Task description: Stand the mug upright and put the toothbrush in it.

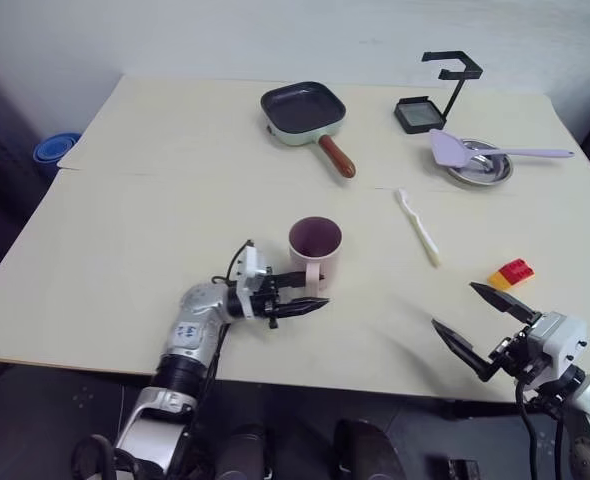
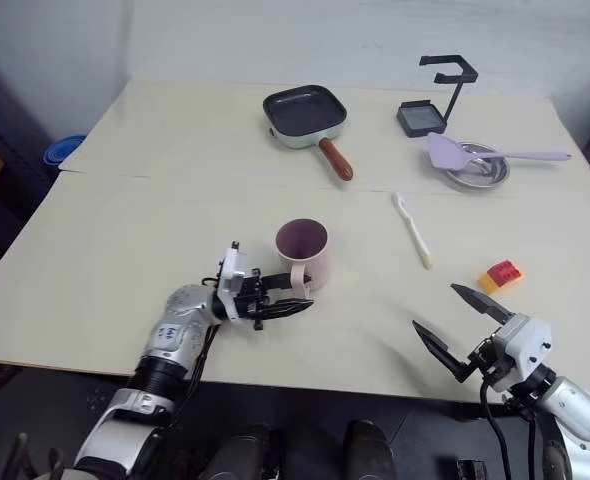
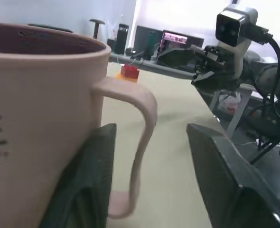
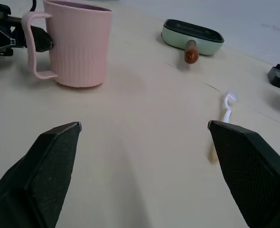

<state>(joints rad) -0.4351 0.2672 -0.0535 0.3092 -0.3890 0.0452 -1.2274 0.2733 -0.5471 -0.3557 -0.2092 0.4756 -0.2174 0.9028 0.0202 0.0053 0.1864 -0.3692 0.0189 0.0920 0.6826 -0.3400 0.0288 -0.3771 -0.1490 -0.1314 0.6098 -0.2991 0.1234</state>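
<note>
Letting go: left claw parted around the handle of the upright mug mid-desk. Right claw wide apart, empty, near edge. Next: reaching farther for the toothbrush lying flat beyond.

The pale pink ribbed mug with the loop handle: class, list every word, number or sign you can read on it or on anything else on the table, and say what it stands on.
Pale pink ribbed mug: dark printed marks at the picture's edge in the left wrist view, cut off and unreadable.
Red and yellow toy brick: no text visible.
Dark square pan with mint rim: no text visible.
Nothing else legible.
</note>
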